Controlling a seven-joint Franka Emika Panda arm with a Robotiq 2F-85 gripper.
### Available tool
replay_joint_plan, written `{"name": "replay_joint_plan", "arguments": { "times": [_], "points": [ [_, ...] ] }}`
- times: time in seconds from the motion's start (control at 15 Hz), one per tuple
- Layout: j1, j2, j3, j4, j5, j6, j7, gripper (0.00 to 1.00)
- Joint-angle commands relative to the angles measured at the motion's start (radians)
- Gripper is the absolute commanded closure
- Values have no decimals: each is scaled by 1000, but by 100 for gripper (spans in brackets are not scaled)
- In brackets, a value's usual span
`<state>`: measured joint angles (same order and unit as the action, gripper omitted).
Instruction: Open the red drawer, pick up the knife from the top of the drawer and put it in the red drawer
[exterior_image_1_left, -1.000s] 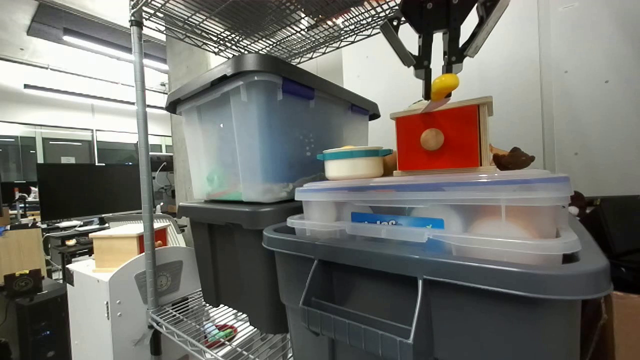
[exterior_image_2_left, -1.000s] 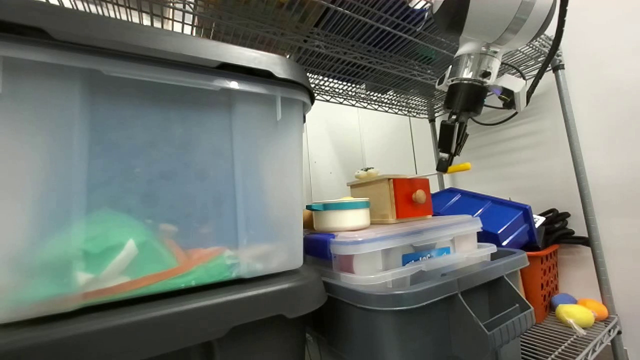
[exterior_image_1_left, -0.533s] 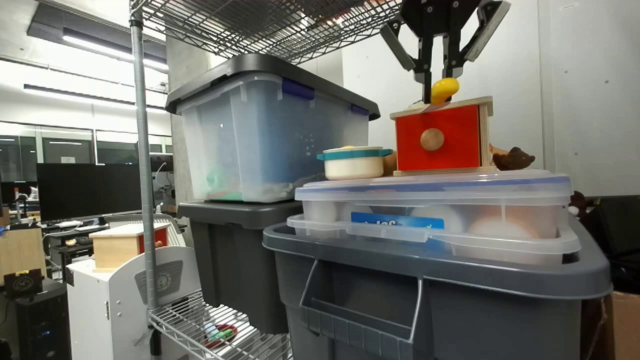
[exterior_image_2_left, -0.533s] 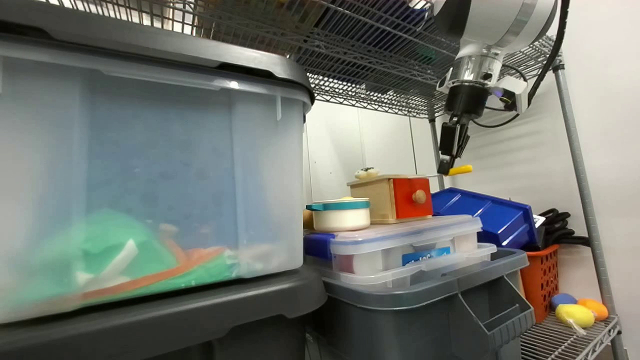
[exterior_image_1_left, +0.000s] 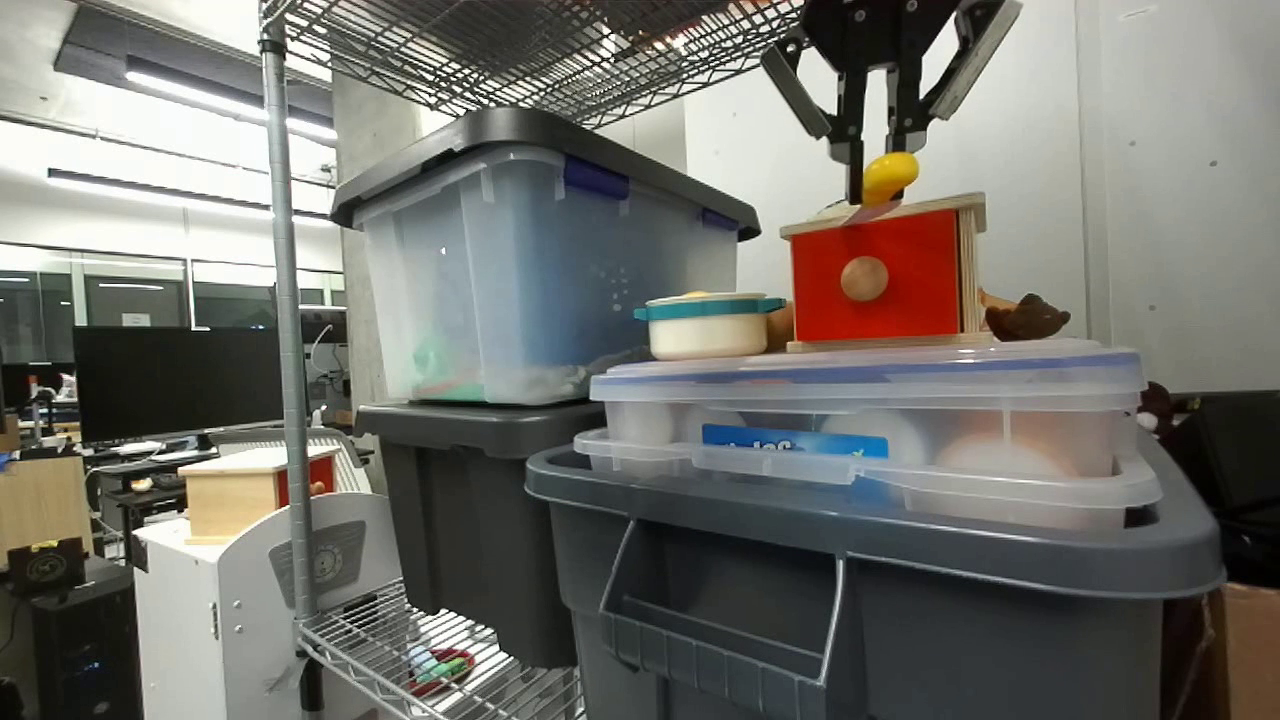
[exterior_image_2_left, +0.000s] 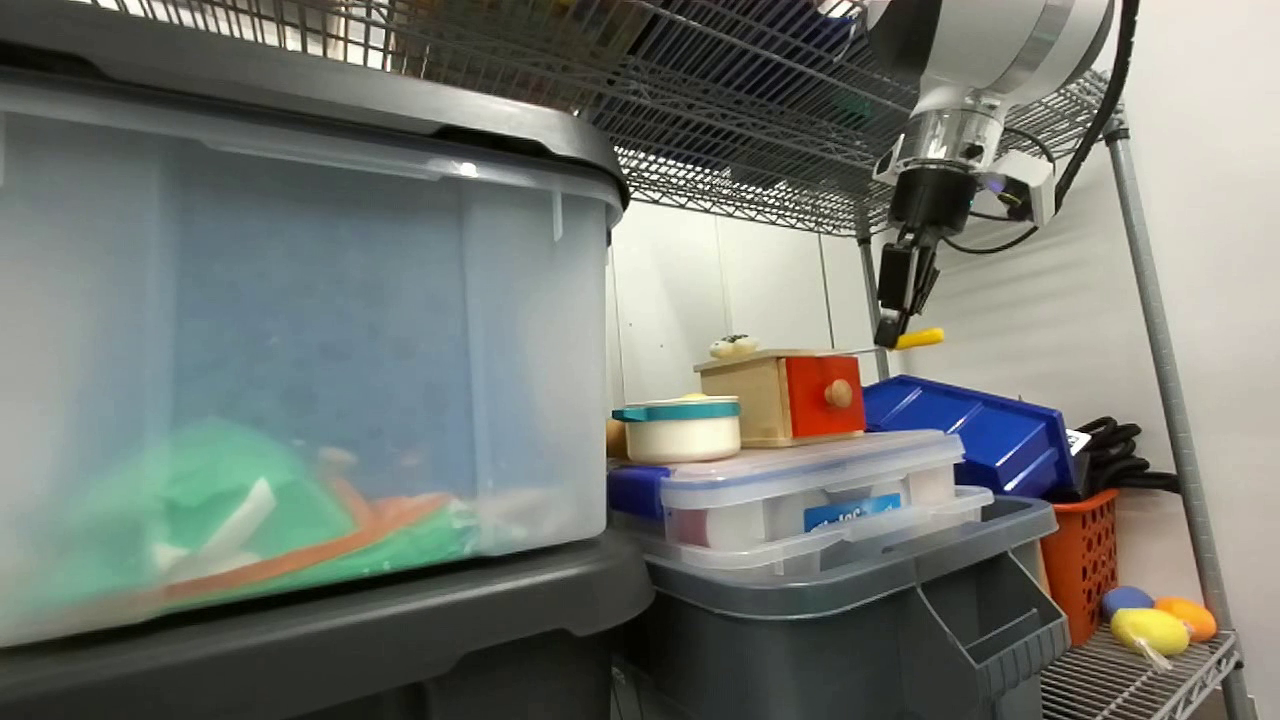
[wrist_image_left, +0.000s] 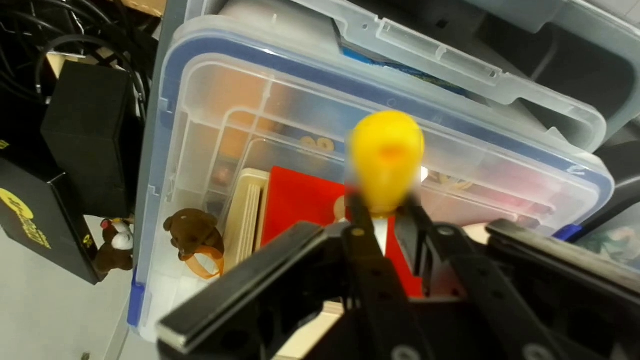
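Currently, in an exterior view, the black jointed fingers (exterior_image_1_left: 854, 175) are closed to a narrow gap around the yellow-handled toy knife (exterior_image_1_left: 890, 177), near the top front edge of the red flat-fronted wooden drawer (exterior_image_1_left: 918, 280). In an exterior view, the drawer's front sits flush with its pale wooden housing (exterior_image_2_left: 755, 395). In the wrist view, the pale blade (wrist_image_left: 380, 237) shows against the drawer. Judged progress: pickup complete; opening and placement remain.
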<state>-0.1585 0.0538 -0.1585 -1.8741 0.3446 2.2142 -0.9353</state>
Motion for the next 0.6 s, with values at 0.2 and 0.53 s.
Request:
{"name": "replay_joint_plan", "arguments": {
  "times": [0.2,0.53],
  "points": [
    [-14,42,8,55,26,-31,-1,95],
    [-19,62,13,71,29,-34,-1,95]
  ]
}}
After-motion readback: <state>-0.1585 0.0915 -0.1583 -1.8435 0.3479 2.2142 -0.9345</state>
